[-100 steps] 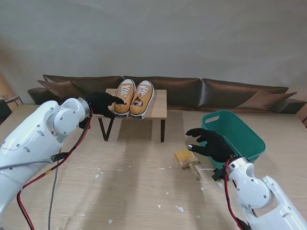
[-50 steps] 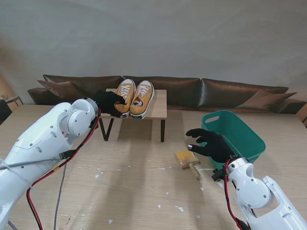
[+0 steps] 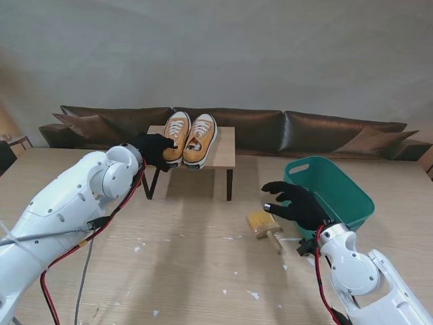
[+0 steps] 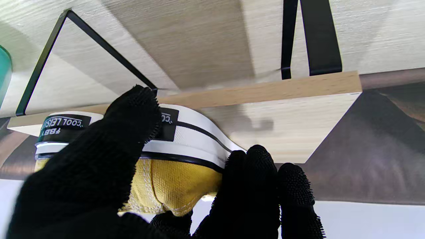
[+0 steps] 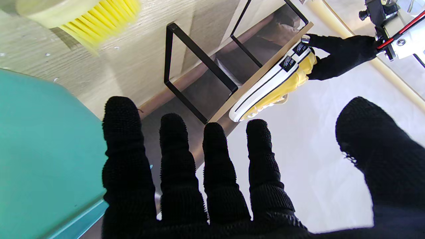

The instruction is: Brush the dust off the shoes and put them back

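Our left hand (image 3: 154, 149) closes on the heel of the left yellow sneaker (image 3: 176, 137) on the small wooden stand (image 3: 226, 150), likely to lift it for brushing. Our right hand (image 3: 298, 203) hovers spread near the brush (image 3: 264, 225) on the speckled desk (image 3: 189, 264), beside a teal bin (image 3: 352, 193); a brown sofa (image 3: 318, 131) sits behind.

The left hand (image 3: 154, 149) is reaching far forward, its gloved fingers (image 4: 252, 186) curling closed in a grasp. The right hand (image 3: 298, 203) is hovering low, palm down, fingers (image 5: 172, 166) held still and part open, holding nothing.
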Robot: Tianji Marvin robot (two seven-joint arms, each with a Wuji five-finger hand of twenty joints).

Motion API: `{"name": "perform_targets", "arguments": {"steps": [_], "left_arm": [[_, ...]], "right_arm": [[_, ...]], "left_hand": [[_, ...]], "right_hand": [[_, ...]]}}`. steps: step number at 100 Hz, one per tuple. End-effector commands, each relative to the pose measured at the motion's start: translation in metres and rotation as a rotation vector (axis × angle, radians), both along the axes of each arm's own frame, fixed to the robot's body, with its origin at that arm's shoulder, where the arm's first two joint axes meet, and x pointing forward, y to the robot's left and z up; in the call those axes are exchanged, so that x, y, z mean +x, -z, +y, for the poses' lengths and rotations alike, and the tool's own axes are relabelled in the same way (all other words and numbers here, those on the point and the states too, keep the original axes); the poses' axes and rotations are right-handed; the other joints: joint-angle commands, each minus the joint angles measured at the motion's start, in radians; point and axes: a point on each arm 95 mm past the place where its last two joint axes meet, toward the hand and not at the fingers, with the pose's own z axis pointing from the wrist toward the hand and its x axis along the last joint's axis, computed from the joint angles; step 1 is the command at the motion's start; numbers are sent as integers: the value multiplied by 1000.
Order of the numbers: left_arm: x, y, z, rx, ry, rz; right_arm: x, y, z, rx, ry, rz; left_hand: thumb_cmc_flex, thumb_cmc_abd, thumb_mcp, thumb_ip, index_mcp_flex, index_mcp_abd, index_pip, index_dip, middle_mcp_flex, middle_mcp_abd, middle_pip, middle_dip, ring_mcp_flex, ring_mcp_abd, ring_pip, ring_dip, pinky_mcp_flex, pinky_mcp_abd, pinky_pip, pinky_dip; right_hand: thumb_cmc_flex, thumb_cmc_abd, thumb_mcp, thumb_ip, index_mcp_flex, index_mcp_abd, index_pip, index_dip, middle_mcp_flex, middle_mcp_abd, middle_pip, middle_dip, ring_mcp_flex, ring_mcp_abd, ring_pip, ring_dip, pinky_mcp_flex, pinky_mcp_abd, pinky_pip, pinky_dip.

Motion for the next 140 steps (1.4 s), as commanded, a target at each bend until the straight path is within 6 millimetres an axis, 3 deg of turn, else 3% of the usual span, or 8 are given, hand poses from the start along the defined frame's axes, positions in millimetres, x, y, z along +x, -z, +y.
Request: {"name": "perform_targets", "arguments": {"steps": [1,18,30,52,61,76,88,140], "left_arm": [[-15,47,4,42,-11,127],[-17,54,5,35,-21,120],[-15,55,5,22,-19,60],[-13,45,9,34,9,-48],[-12,39,10,25,24,-99],[-11,31,11,7,45,-158],[-12,25,10,4,61,-185],[-25,-10,14,-1,101,-335]], "right_arm": [[-2,2,4,3,-11,10],[-1,4,5,-1,-10,14],[-1,5,5,1,-9,18],[0,6,6,5,-7,22],[0,6,6,8,-7,24],[0,7,6,12,-7,29],[1,7,6,10,-9,31],[-1,9,7,12,-17,46]], "left_hand": [[45,-53,38,-35,173,-15,216,5,42,-40,43,16,44,-15,39,7,8,3,48,7],[76,-46,69,-32,225,9,367,53,84,-43,97,48,89,-19,82,11,51,12,72,25],[71,-16,126,-2,340,25,492,86,173,-60,168,90,176,-28,133,1,137,30,104,39],[65,-16,164,23,394,37,519,100,260,-89,210,104,257,-34,140,-39,213,50,119,-4],[90,-25,145,-5,397,46,519,104,300,-98,199,197,287,-36,142,-62,242,56,139,-47],[111,-41,130,-27,402,58,519,103,351,-110,185,224,327,-38,132,-80,282,63,150,-72],[120,-44,122,-34,403,63,518,103,375,-115,165,237,347,-41,124,-99,295,65,163,-113],[172,-67,84,-47,406,93,516,98,497,-149,140,235,441,-47,99,-130,368,66,184,-175]], "right_hand": [[1,10,-14,23,-17,-2,-2,5,22,-1,-10,-9,17,2,3,-2,-405,-12,-26,16],[2,14,-11,23,-19,0,0,4,24,-1,-9,-9,18,1,4,-2,-404,-11,-27,17],[3,18,-11,22,-20,2,1,3,24,0,-9,-10,19,2,4,-1,-403,-11,-27,17],[3,24,-9,22,-25,6,2,1,25,0,-8,-10,20,2,5,-1,-403,-10,-28,17],[3,28,-10,22,-25,5,3,1,26,1,-8,-10,20,2,5,-1,-404,-10,-29,17],[0,30,-12,21,-25,6,4,0,27,1,-7,-10,20,5,5,-1,-405,-10,-30,17],[1,32,-14,22,-26,7,5,-1,27,1,-7,-10,21,3,5,-1,-403,-9,-30,18],[3,38,-17,22,-26,8,7,-4,27,1,-7,-10,21,5,5,-1,-403,-9,-34,20]]}}
